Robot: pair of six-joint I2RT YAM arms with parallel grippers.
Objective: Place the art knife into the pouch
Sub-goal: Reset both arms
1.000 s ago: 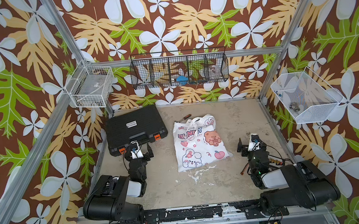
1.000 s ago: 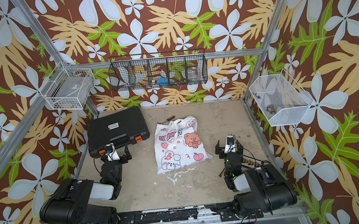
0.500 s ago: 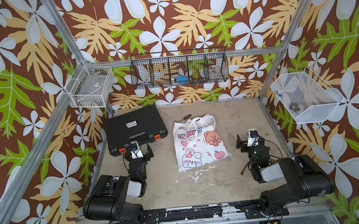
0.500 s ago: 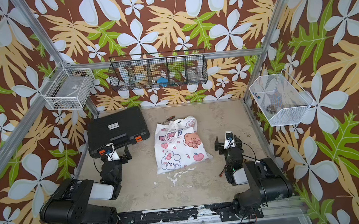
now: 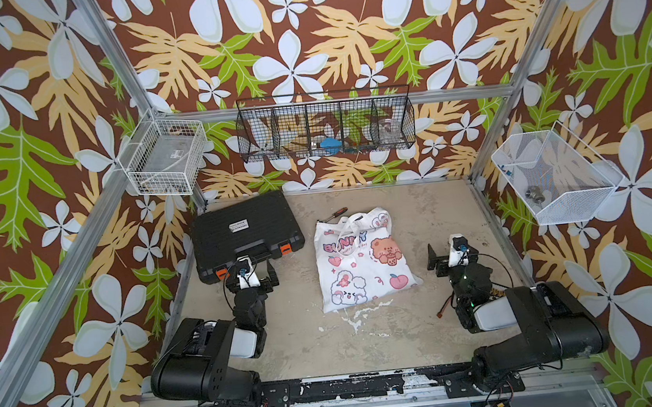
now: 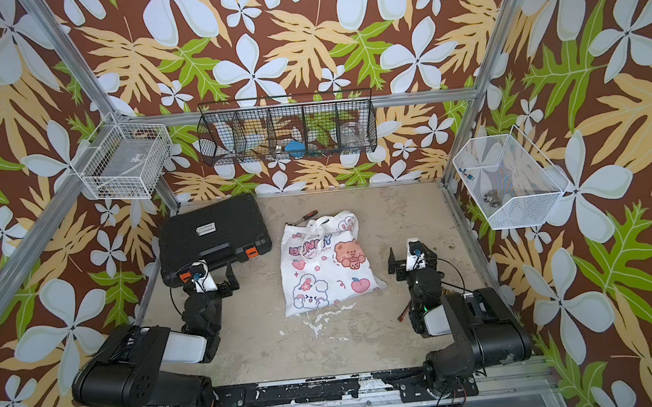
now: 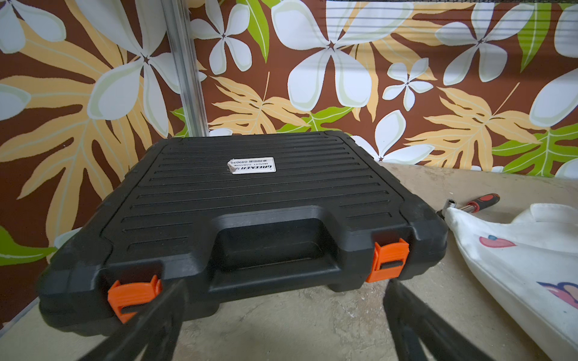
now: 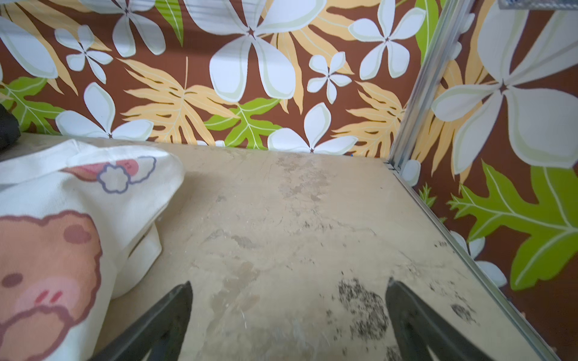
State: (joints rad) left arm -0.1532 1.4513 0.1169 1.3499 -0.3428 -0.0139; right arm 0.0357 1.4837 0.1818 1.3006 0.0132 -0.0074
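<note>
The pouch (image 5: 358,262) (image 6: 322,266) is a white cloth tote with pink cartoon prints, lying flat mid-table with its strap handles toward the back wall. No art knife shows in any view. My left gripper (image 5: 245,264) (image 6: 204,271) is open and empty, low over the table just in front of the black tool case (image 5: 245,228). In the left wrist view the gripper (image 7: 284,290) faces the case's handle (image 7: 272,247), and the pouch (image 7: 516,265) lies off to one side. My right gripper (image 5: 453,247) (image 8: 289,284) is open over bare table, right of the pouch (image 8: 62,218).
A red-and-black-handled socket driver (image 5: 335,213) (image 7: 472,203) lies behind the pouch. The tool case is shut, with orange latches (image 7: 387,259). Wire baskets hang on the left (image 5: 165,159), back (image 5: 325,129) and right (image 5: 550,179) walls. A small cable end (image 5: 443,312) lies by the right arm.
My right gripper has crept a little toward the back wall as its arm shifted. The left arm, the pouch and the case have not moved.
</note>
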